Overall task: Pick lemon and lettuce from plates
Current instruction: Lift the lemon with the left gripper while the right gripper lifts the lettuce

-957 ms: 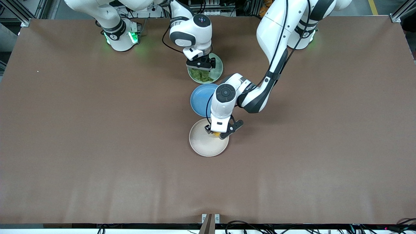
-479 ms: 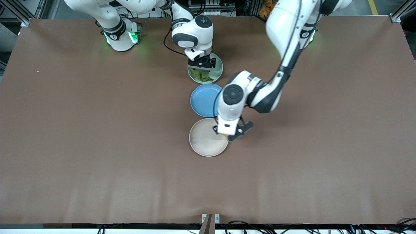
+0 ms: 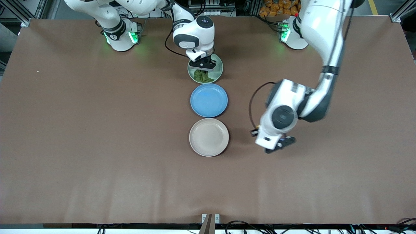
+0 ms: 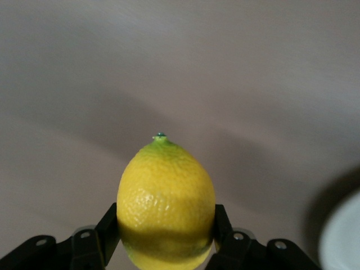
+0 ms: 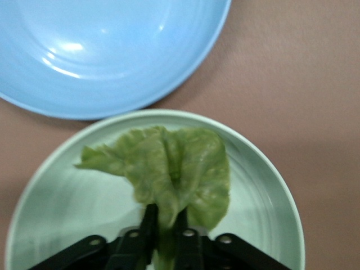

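My left gripper (image 3: 274, 148) is shut on the yellow lemon (image 4: 166, 205) and holds it over bare table, toward the left arm's end from the beige-white plate (image 3: 209, 137), which holds nothing. In the front view the lemon is hidden under the hand. My right gripper (image 3: 202, 66) is over the mint green plate (image 3: 217, 63) and is shut on the green lettuce (image 3: 202, 76). In the right wrist view the fingers (image 5: 148, 222) pinch the leaf (image 5: 169, 169) just above the green plate (image 5: 264, 197).
A blue plate (image 3: 208, 99) with nothing on it lies between the two plates; its rim also shows in the right wrist view (image 5: 112, 50). A pale plate rim (image 4: 343, 236) shows at the edge of the left wrist view.
My left gripper has lifted the lemon off the beige-white plate and carried it toward the left arm's end of the table. My right gripper has closed on the lettuce, bunching it.
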Tool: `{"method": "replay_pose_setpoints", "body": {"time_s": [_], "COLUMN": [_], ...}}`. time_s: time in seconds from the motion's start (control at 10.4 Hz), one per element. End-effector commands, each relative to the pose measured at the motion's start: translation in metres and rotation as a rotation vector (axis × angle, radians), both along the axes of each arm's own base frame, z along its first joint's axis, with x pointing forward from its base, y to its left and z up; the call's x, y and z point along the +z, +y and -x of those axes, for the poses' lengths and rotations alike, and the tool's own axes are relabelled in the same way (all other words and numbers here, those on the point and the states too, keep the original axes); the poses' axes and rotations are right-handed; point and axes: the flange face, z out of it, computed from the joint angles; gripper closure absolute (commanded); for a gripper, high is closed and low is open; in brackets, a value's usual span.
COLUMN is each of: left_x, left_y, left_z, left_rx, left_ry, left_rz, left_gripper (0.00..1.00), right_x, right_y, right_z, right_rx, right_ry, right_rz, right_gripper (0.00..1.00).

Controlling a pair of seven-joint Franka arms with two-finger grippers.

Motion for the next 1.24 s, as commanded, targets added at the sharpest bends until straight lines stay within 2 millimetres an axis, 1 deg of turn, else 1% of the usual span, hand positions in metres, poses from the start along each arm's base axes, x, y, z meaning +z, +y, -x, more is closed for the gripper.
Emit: {"method": "replay_pose_setpoints", "body": {"time_s": [0.0,0.1,0.19,0.29,0.38,0.48,0.57,0.67,0.77,0.86,0.96,1.05,1.15], "left_x": [-0.007,-0.008,-0.009,-0.013,-0.023,-0.04,-0.061,-0.071,-0.075,-0.078,-0.08,-0.079,-0.075], "left_y": [0.084,0.116,0.141,0.176,0.208,0.237,0.257,0.27,0.279,0.282,0.281,0.279,0.277], "left_z": [-0.011,-0.018,-0.019,-0.018,-0.01,0.003,0.02,0.03,0.036,0.038,0.037,0.036,0.035], "left_rx": [-0.161,-0.172,-0.209,-0.256,-0.301,-0.338,-0.384,-0.447,-0.473,-0.47,-0.471,-0.476,-0.478], "left_ry": [0.083,0.088,0.086,0.068,0.017,-0.028,-0.039,-0.014,0.003,0.009,0.011,0.008,0.003], "left_rz": [-0.073,-0.07,-0.05,-0.021,0.007,0.027,0.044,0.063,0.072,0.073,0.074,0.074,0.074], "left_gripper": [1.0,1.0,1.0,1.0,1.0,1.0,1.0,1.0,1.0,0.97,0.54,0.01,0.0], "right_x": [0.034,0.048,0.062,0.081,0.101,0.116,0.127,0.131,0.133,0.134,0.135,0.134,0.132], "right_y": [0.001,-0.003,-0.007,-0.018,-0.035,-0.059,-0.088,-0.121,-0.156,-0.196,-0.234,-0.276,-0.305], "right_z": [-0.022,-0.03,-0.04,-0.055,-0.076,-0.109,-0.142,-0.173,-0.204,-0.233,-0.257,-0.277,-0.289], "right_rx": [-0.03,-0.041,-0.038,-0.015,0.004,0.007,0.028,0.051,0.06,0.071,0.086,0.111,0.136], "right_ry": [-0.082,-0.091,-0.065,-0.038,-0.01,0.009,0.02,0.032,0.037,0.051,0.068,0.079,0.087], "right_rz": [0.003,0.01,0.007,0.031,0.042,0.036,0.041,0.052,0.057,0.049,0.036,0.037,0.035], "right_gripper": [1.0,1.0,1.0,1.0,1.0,1.0,1.0,1.0,1.0,1.0,1.0,1.0,1.0]}}
